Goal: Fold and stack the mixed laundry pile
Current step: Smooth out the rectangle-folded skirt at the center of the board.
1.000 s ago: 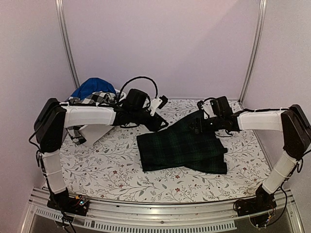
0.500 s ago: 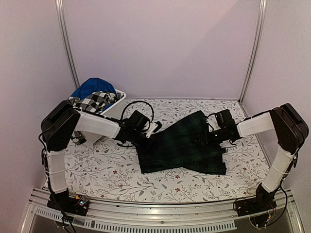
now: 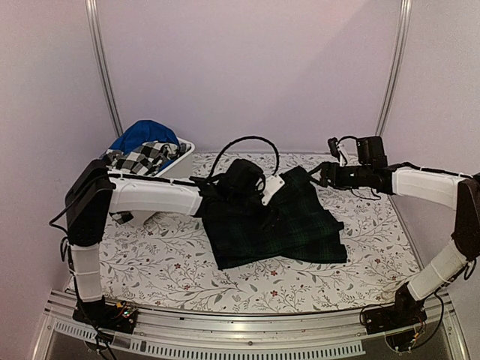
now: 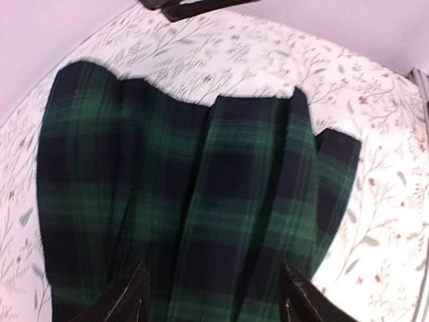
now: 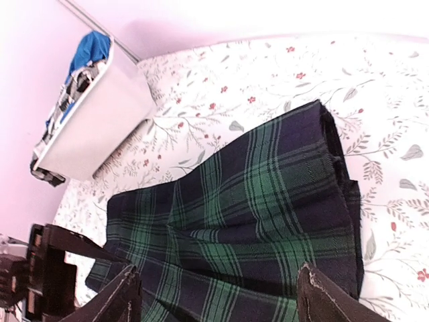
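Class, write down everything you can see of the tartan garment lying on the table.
The tartan garment is soft, woven-looking cloth in dark green and navy checks, with long pleat-like folds. It lies spread roughly flat in the middle of the floral table. The left gripper hangs open over it; whether it touches the cloth cannot be told. The right gripper, open, is held above the garment's far right end, apart from it.

This is a robot test cell in a lab: plain pale walls (image 3: 247, 67), 2 metal corner posts (image 3: 104, 67), an aluminium rail (image 3: 247, 324) and a flower-print table cover (image 3: 150, 255).
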Robot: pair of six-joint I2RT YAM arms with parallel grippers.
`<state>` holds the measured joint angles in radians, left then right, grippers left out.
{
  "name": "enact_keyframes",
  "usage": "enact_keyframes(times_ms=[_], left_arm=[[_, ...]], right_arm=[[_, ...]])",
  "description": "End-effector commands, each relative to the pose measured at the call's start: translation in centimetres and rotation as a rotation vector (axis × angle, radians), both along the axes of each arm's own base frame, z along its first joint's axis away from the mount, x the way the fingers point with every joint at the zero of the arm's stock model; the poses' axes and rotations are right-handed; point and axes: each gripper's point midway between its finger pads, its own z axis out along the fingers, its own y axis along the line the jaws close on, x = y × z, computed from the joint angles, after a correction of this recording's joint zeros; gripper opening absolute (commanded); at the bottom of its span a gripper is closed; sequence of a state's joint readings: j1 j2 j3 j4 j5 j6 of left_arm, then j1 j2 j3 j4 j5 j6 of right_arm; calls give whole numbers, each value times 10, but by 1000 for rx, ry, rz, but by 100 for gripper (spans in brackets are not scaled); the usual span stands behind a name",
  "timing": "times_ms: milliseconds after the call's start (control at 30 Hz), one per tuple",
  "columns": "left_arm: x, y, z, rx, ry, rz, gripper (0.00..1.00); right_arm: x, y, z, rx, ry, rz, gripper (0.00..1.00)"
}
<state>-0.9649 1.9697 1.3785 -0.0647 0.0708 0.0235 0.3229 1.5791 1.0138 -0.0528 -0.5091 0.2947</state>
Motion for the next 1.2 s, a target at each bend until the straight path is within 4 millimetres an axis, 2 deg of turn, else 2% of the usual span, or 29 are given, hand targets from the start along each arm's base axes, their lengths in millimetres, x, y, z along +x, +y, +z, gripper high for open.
enact_keyframes(times_ms=[0,33,100,167,300,400,467,500,567,633,767,1000,1100,1167], left_arm=[[-34,-58,-17,10,-39,-176,67],[-38,-70,-16,4,-51,-195,68],[-43,-85,-24,20,-61,-211,71],[-42,-95,-33,34,-67,-209,74],[-26,-102,-66,117,-77,-147,76],[-13,-99,-77,166,-104,-101,72],[-11,-99,-73,154,-95,-104,58],[-11,-98,-66,131,-84,-107,45],[-16,-95,-48,51,-59,-132,30],[-15,-91,-25,-67,-35,-153,19],[-17,-70,-3,-260,117,-201,2],[-23,-43,14,-484,283,-292,0],[-17,-37,8,-517,350,-291,0],[-21,-39,8,-527,373,-334,0]], right_arm=[[-27,-49,10,42,25,-103,79],[-33,-62,2,48,48,-134,80],[-40,-80,1,58,48,-184,82],[-46,-91,5,63,33,-209,83],[-54,-97,-4,67,54,-215,85],[-55,-98,-13,68,78,-211,85],[-55,-98,-15,69,82,-210,85],[-54,-99,-15,68,80,-211,85],[-54,-98,-15,72,78,-209,85],[-54,-96,-16,82,80,-193,85],[-56,-88,-21,116,94,-150,82],[-66,-71,-30,214,117,-54,78],[-69,-68,-37,225,128,-39,77],[-70,-66,-38,232,130,-29,78]])
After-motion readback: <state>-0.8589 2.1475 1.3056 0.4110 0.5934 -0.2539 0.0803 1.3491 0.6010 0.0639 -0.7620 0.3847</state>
